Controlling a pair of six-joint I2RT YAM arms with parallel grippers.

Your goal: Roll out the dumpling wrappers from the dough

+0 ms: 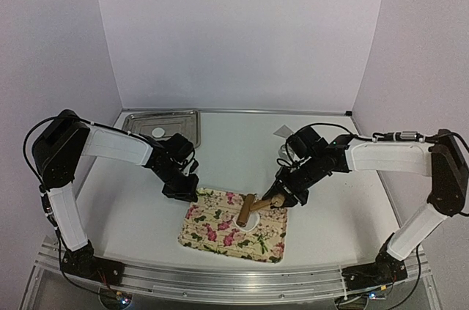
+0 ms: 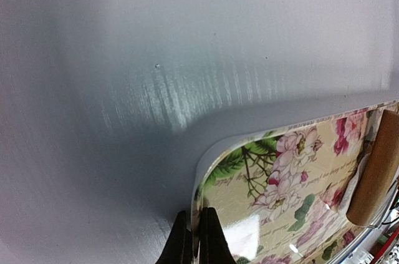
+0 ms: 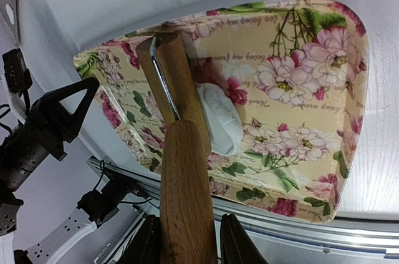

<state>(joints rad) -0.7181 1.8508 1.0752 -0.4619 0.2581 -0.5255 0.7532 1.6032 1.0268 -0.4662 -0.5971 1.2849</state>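
Note:
A floral tray (image 1: 212,233) lies at the table's near middle. A white lump of dough (image 3: 219,120), partly flattened, lies in it under a wooden rolling pin (image 1: 248,210). My right gripper (image 1: 278,197) is shut on the pin's handle (image 3: 186,189), and the roller (image 3: 169,80) rests on the dough. My left gripper (image 2: 195,244) is shut on the floral tray's rim (image 2: 201,176) at its far left corner. One small white round wrapper (image 1: 158,132) lies in a metal tray (image 1: 179,121) at the back left.
A small grey flat piece (image 1: 283,131) lies on the table behind the right arm. White walls close off the back and both sides. A metal rail (image 1: 220,281) runs along the near edge.

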